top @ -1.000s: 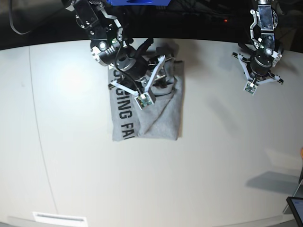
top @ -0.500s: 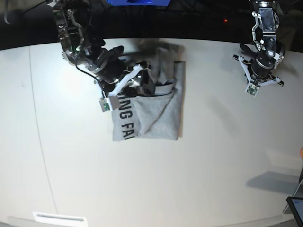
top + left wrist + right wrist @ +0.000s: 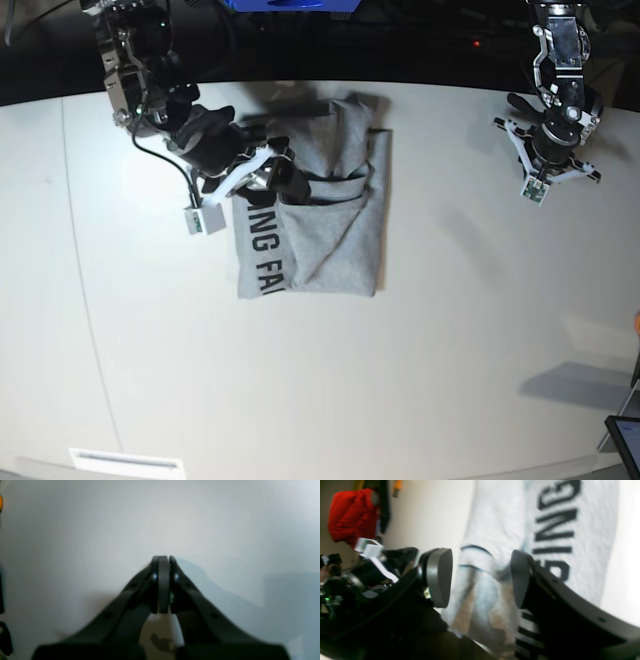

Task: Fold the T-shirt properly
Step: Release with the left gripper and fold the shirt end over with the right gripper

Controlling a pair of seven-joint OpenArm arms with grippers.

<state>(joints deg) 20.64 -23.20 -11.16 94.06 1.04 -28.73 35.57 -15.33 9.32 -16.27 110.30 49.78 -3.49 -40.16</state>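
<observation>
Your T-shirt (image 3: 320, 215) lies mostly folded at upper centre of the surface (image 3: 400, 380), its top bunched and unfinished, right pincer (image 3: 481, 577) gaping empty above it, left pincer (image 3: 163, 565) closed on nothing.

The left pincer (image 3: 163, 585) fills the lower middle of the left wrist view, its two dark arms rising from the near corners and meeting at the centre. The jaws are pressed flat together with nothing between them, a grey pad (image 3: 163, 580) showing edge-on along the seam. Beyond and all around lies the pale counter (image 3: 100, 530), blurred and bare, brightest just past the tips. The pincer's soft shadow (image 3: 200, 580) falls to the right. At the far left edge sit a small orange patch (image 3: 1, 503) and some dark shapes (image 3: 3, 640), too cut off to identify.
</observation>
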